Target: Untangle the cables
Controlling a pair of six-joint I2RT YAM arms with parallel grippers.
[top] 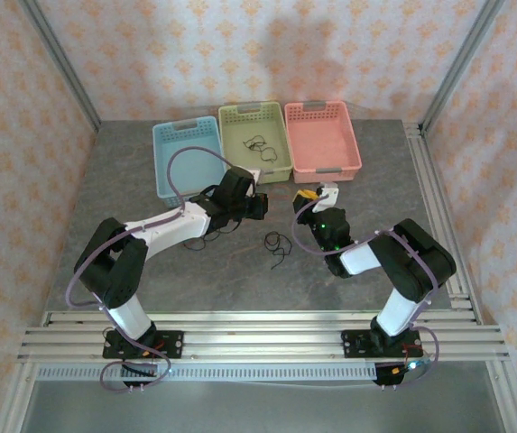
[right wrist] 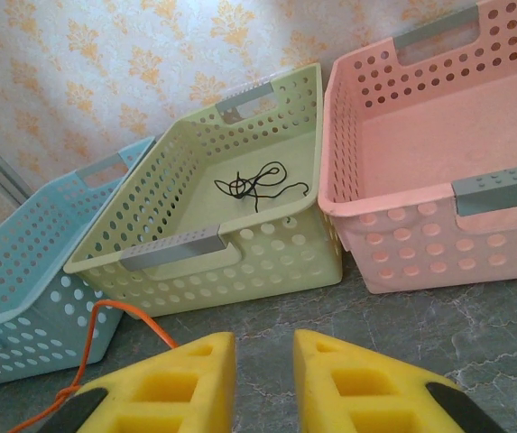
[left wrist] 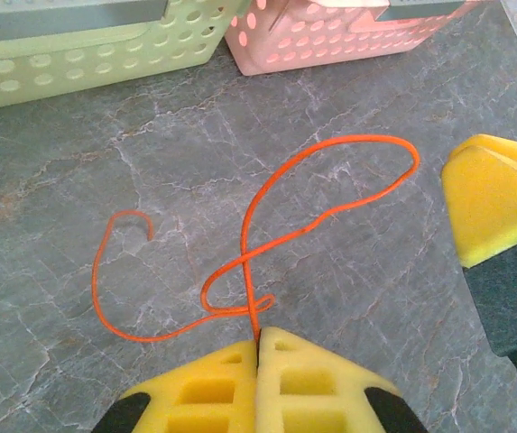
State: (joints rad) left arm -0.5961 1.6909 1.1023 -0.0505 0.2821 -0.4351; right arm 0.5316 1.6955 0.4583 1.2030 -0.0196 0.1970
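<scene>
**Status**

1. Left gripper (left wrist: pixel 258 343): clenched on the orange cable (left wrist: pixel 357 138). The cable runs into the seam between the two pads. The rest is partly held up off the table (top: pixel 204 280) in an open loop that crosses itself more than once just beyond the pads, with a free tail curling off to the left.
2. Right gripper (right wrist: pixel 264 347): released. The jaws stand apart with nothing between them. It hovers just right of the left gripper and faces the baskets at the far edge.
3. Binned black cable (right wrist: pixel 256 185): lies curled on the floor of the green basket (right wrist: pixel 276 253), the middle one of the three.
4. Loose black cable (top: pixel 278 244): lies in small loops on the table, between the two arms and nearer than both grippers. Nothing touches it.

**Progress (judgement)**

- Done: one black cable is separated and binned. The orange cable appears free of the black ones, as no black wire crosses it in the left wrist view.
- Left: carry the orange cable to a basket, most likely the blue (top: pixel 159 162) or pink (right wrist: pixel 402 244) one, then pick up and bin the loose black cable.
- Estimate: roughly one third complete.
</scene>
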